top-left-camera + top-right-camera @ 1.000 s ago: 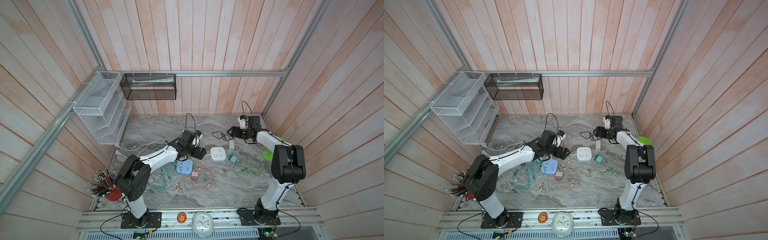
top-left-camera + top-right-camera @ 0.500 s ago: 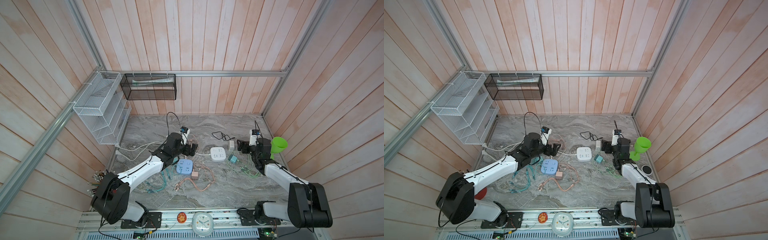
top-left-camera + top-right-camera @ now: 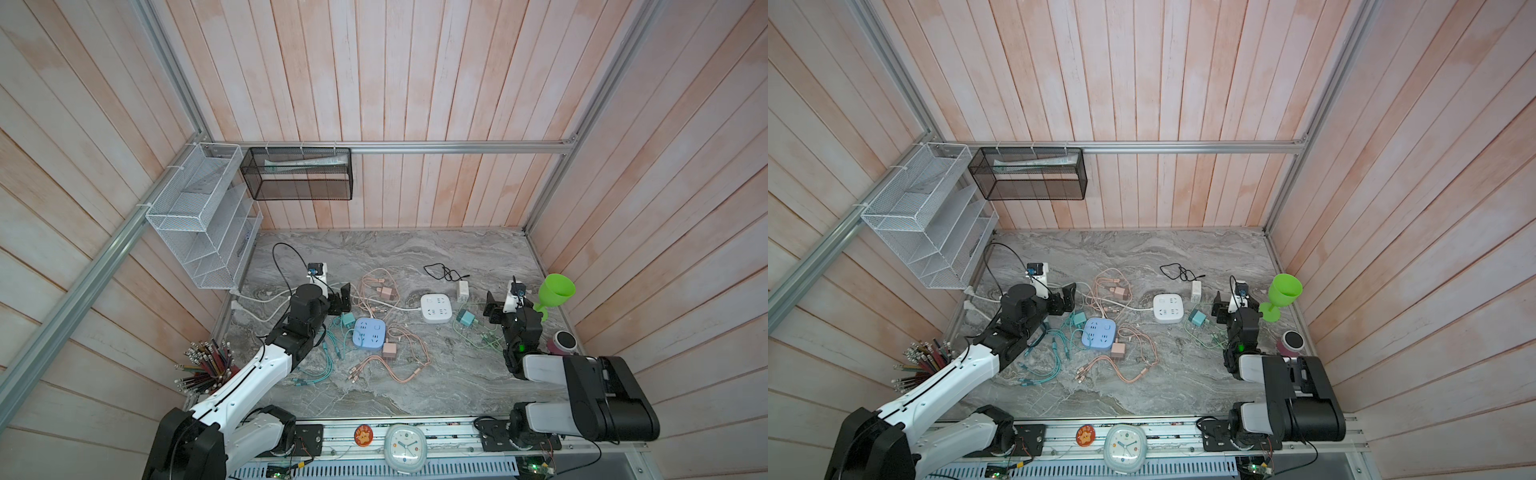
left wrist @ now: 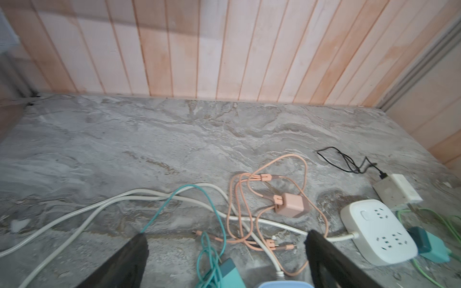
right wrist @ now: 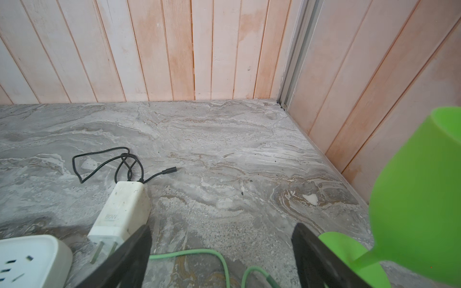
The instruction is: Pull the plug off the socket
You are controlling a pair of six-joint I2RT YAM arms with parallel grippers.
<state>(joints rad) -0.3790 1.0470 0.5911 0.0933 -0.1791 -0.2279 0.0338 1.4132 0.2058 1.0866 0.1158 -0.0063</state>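
Left gripper (image 3: pixel 343 300) and right gripper (image 3: pixel 493 307) hang wide-jawed, empty. A cabled pink charger (image 3: pixel 388 293) lies between left gripper and white socket (image 3: pixel 436 308). A green goblet (image 3: pixel 555 293) stands just beside right gripper.

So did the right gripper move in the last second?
Yes. The right gripper moved away from the far wall toward the front rail, now level with the white power strip.
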